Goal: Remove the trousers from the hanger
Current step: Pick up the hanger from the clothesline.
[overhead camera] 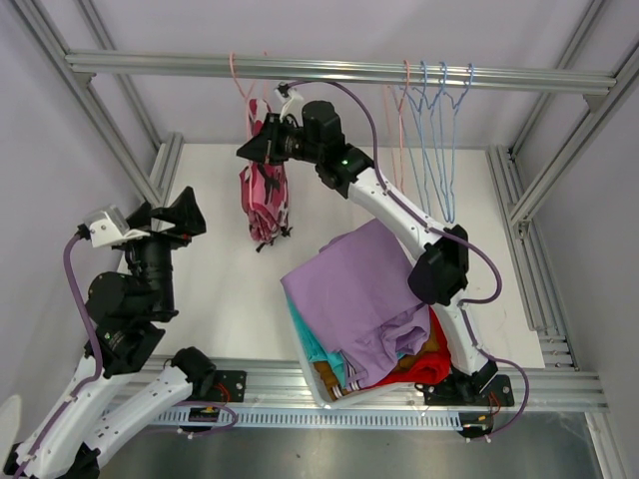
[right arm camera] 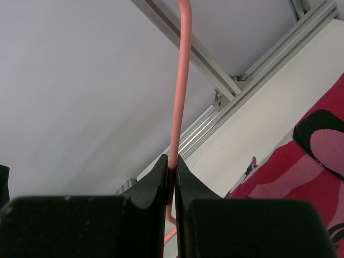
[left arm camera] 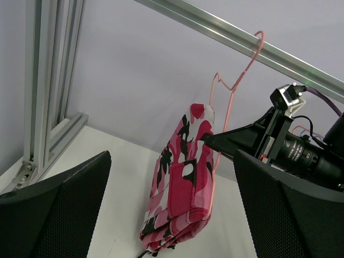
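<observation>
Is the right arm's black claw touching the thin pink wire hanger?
Touching. The right wrist view shows the right gripper closed on the thin pink wire hanger with no gap.

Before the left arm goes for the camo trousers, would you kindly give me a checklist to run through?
1. Right gripper shut on the hanger: ok.
2. Left gripper open: ok.
3. Camo trousers centred between the left fingers: ok, not yet touched.
4. Hanger hooked on the rail: ok.
5. Trousers off the hanger: not ok, they hang on it.
6. Room left in the bin: cannot tell, it is piled high.
</observation>
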### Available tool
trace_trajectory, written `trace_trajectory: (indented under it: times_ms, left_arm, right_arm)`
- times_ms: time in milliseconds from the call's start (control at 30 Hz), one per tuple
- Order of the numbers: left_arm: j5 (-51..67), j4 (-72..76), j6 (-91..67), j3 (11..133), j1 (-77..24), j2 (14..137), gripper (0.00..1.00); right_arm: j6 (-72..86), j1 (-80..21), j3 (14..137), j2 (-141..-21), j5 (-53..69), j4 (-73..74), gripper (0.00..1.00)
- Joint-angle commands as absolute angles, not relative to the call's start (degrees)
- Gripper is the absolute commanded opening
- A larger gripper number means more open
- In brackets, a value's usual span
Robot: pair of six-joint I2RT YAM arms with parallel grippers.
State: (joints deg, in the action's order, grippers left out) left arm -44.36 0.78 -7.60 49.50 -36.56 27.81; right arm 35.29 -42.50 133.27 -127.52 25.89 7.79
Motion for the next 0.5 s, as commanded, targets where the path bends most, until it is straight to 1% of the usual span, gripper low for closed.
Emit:
trace_trajectory:
  times_ms: [0,133,467]
  left_arm:
    - [-43.59,1.41,-8.09,49.57,-35.95,28.65,1.0]
    - [-43.24,1.5,-8.09,49.57,-35.95,28.91,0.99]
    - [-42.54,1.05,-8.26,49.83,-35.95,29.18,0.99]
  right_arm:
    - [31.64,-39.64,141.59,-116.63,23.82,-7.29,0.0]
    - [32.08,-39.29,141.42,-116.37,21.8,-9.22,0.0]
    - [34.8,-38.85,141.24,-115.49,22.15,-13.97,0.0]
